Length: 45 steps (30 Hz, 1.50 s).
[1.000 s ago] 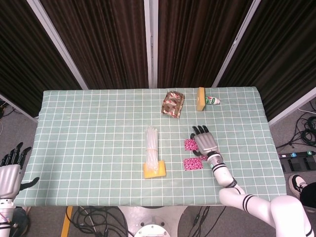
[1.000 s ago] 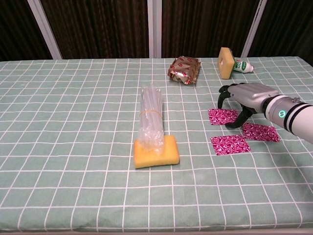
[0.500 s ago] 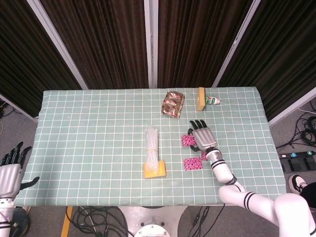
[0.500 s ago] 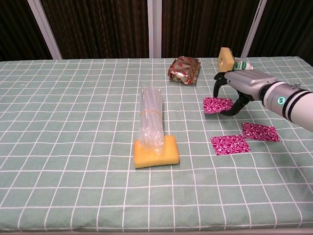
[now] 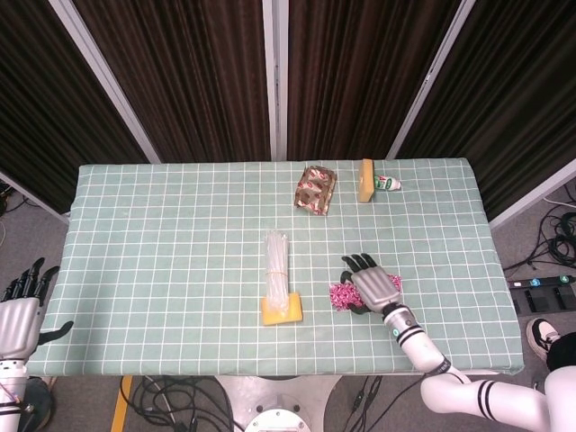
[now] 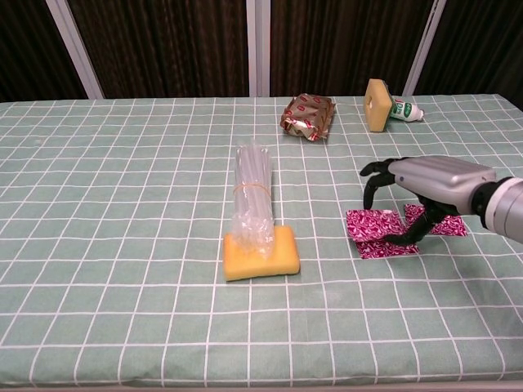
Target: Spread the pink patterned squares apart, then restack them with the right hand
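My right hand point(image 6: 421, 189) point(image 5: 373, 286) pinches one pink patterned square point(image 6: 368, 221) between thumb and fingers, low over the table. That square overlaps a second pink square point(image 6: 386, 247) lying flat just under and in front of it. A third pink square point(image 6: 448, 226) lies on the cloth to the right, partly hidden behind the hand. In the head view the held square point(image 5: 340, 295) shows at the hand's left, and a bit of the third square point(image 5: 396, 284) at its right. My left hand point(image 5: 18, 310) hangs off the table's left edge, fingers apart, holding nothing.
A yellow sponge point(image 6: 260, 253) with a clear plastic bundle point(image 6: 252, 192) on it lies left of the squares. At the back are a shiny snack packet point(image 6: 309, 116), an upright yellow block point(image 6: 377, 104) and a small bottle point(image 6: 406, 109). Green checked cloth point(image 6: 122, 212) covers the table.
My right hand lifted the far-left pink square off the cloth and carried it toward me, down onto the near square. The left hand has not moved.
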Motion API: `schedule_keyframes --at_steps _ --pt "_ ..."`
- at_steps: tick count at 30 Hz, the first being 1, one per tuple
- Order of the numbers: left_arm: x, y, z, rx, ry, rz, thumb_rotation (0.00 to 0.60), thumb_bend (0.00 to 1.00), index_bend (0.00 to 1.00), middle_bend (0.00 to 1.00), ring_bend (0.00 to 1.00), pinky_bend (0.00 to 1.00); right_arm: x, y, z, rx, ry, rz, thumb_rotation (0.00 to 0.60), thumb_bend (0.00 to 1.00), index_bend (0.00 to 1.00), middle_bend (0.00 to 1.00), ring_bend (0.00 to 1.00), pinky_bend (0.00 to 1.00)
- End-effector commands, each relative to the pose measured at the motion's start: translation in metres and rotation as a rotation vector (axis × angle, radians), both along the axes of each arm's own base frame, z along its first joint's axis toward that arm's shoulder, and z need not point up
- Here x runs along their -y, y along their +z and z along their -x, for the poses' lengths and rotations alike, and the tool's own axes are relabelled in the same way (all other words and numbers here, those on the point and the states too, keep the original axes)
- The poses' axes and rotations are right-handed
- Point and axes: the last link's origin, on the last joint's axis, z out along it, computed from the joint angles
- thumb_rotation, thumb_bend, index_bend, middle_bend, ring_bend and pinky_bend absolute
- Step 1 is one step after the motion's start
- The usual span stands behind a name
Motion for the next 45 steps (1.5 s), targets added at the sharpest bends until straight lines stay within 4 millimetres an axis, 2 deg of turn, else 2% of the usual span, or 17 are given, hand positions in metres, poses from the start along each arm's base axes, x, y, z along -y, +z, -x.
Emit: schedule_keyframes --at_steps 1,15,45 --pt "0.0 0.0 0.0 0.001 -0.002 -0.002 0.6 0.08 0.17 0.1 0.1 0.17 -0.006 -0.002 0.003 -0.01 0.001 -0.009 0.521 0.19 0.36 0.06 0.0 0.0" --pt "0.0 0.0 0.0 0.0 0.001 -0.001 0.6 0.08 0.17 0.1 0.1 0.17 -0.007 -0.004 0.013 -0.03 -0.015 0.0 0.522 0.19 0.35 0.06 0.0 0.0" --pt "0.002 0.0 0.001 0.004 0.004 -0.002 0.6 0.08 0.17 0.1 0.1 0.17 -0.006 -0.01 0.017 -0.038 -0.02 -0.015 0.517 0.19 0.29 0.06 0.0 0.0"
